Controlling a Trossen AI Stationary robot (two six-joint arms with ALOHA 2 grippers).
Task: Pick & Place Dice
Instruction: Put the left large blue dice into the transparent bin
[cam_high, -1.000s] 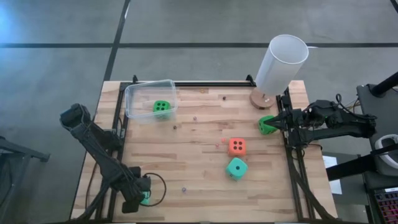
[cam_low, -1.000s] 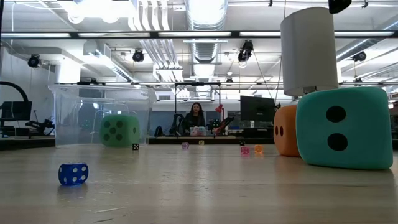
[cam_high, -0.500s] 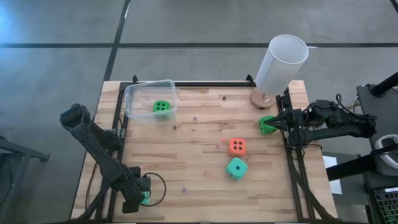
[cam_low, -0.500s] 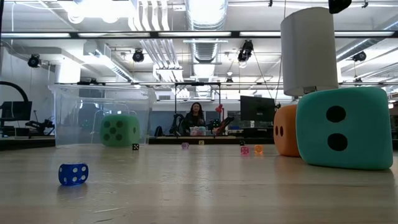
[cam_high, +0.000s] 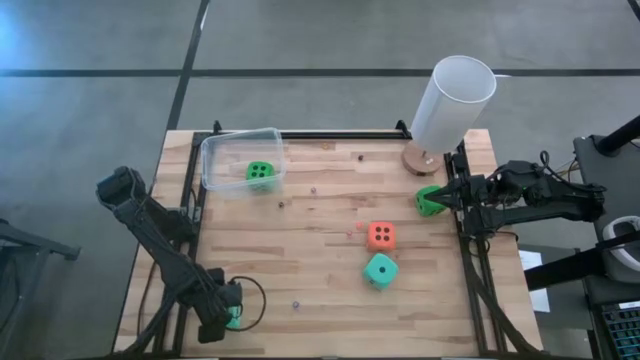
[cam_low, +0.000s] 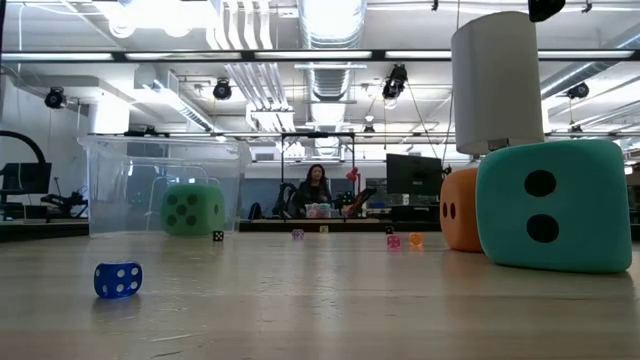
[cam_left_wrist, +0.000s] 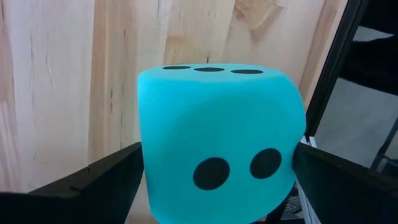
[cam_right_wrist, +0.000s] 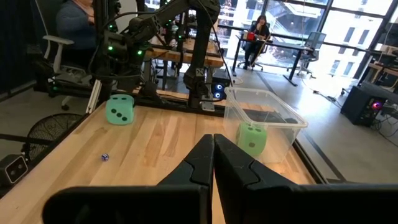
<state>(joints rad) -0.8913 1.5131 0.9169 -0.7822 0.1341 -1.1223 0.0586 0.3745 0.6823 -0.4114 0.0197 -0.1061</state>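
A teal die (cam_left_wrist: 217, 143) sits on the table near its near left corner. My left gripper (cam_high: 228, 320) points down over it, open, with one finger on each side. The same die (cam_right_wrist: 119, 109) shows in the right wrist view. A green die (cam_high: 260, 173) lies inside the clear tub (cam_high: 215, 150) at the far left. An orange die (cam_high: 380, 235) and another teal die (cam_high: 380, 268) rest on the table right of centre. My right gripper (cam_high: 443, 194) is shut and level, raised at the right edge above a green die (cam_high: 430, 201). My left gripper has its fingers (cam_left_wrist: 106, 180) close against two opposite sides of the teal die (cam_left_wrist: 149, 155). I cannot tell whether they touch it. They come from above, pointing down, and the die stands on the table.
A tall white cylinder (cam_high: 452, 100) stands on a round wooden base at the far right. Several tiny dice are scattered on the wood, among them a small blue one (cam_low: 118, 280). Black rails run along the table's left and right edges. People sit in the room beyond.
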